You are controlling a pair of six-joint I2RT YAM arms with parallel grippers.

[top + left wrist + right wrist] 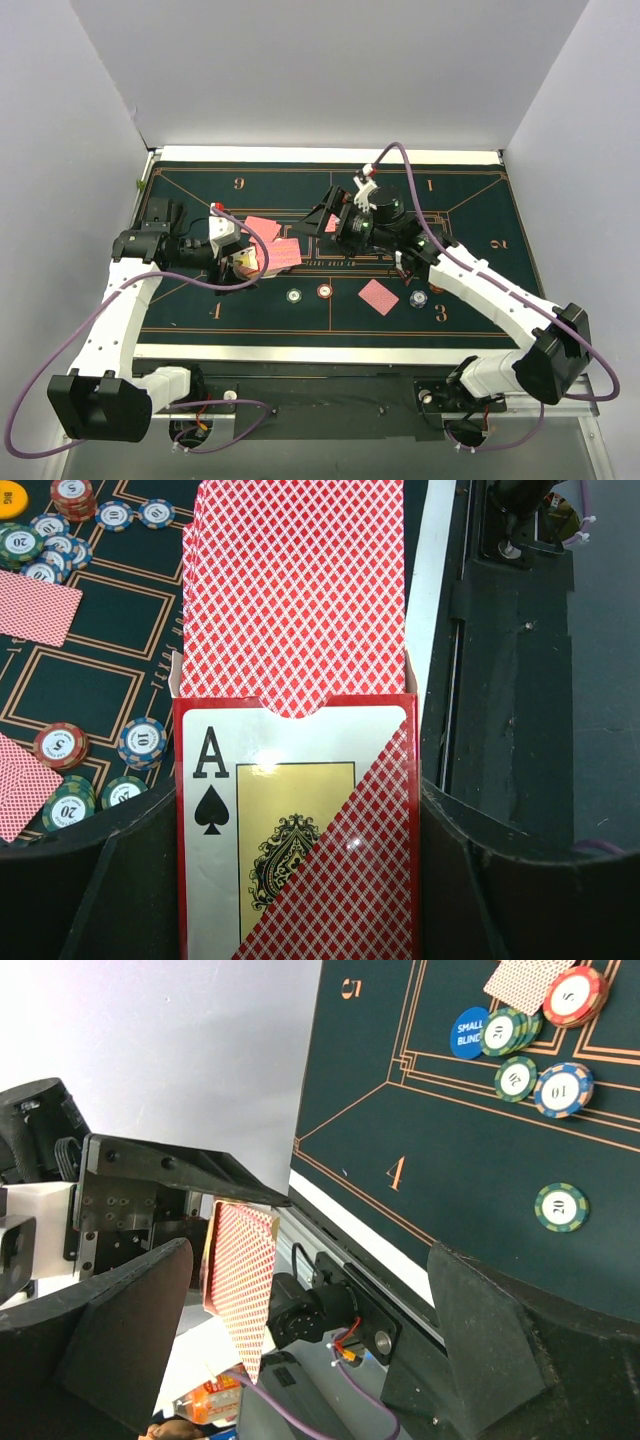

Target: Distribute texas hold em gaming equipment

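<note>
Red diamond-backed cards (295,590) jut from an open ace-of-spades box (300,830). A loose card (379,297) lies face down near a greyish, perhaps purple, chip (418,298). A green chip (294,296) and a red-orange chip (325,291) sit side by side. A blue button disc (469,1032) marked small blind touches clustered chips (512,1028).

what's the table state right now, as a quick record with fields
left pincer: shut on the card box
deck: red-backed, sticking out of the box's open top
right pincer: open, nothing between its fingers, pointed toward the box
loose card: face down on the mat
green chip: flat on the mat, apart from the card
small blind disc: blue, flat on the mat, chips beside it
</note>
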